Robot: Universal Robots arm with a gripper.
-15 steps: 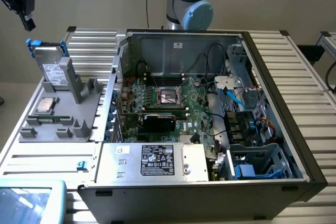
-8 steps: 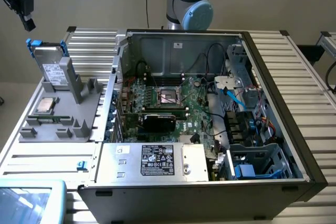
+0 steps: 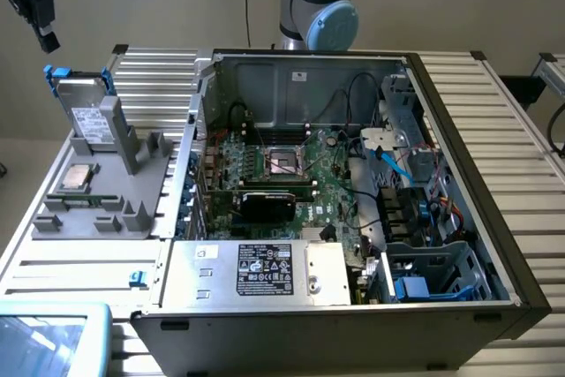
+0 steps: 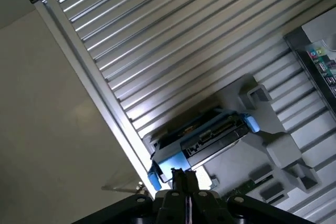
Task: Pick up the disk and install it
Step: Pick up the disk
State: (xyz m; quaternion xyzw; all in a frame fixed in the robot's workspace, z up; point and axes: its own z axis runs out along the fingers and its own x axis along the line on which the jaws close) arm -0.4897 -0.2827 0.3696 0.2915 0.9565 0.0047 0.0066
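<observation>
Black gripper [image 3: 46, 38] hangs high at the exterior view's left, fingers pinched together, holding nothing. Not picked yet: disk [image 3: 88, 117] sits below the hand, well apart from it, offset a touch toward the exterior view's right. It stands on edge in grey fixture [image 3: 132, 211], label facing out, blue tabs up toward the hand. Wrist view: disk seen edge-on beyond the closed fingertips [image 4: 180, 178]. Its long top edge runs slantwise to the seam between the fingers, neither in line with it nor square to it. Judgement: the relation that matters is that slant, plus the drop from hand to top edge. Flat on the fixture lies chip [image 3: 75, 178], lower than the disk, farther from the hand. Open case [image 3: 300, 86] is well off beyond the disk, toward the exterior view's right.
</observation>
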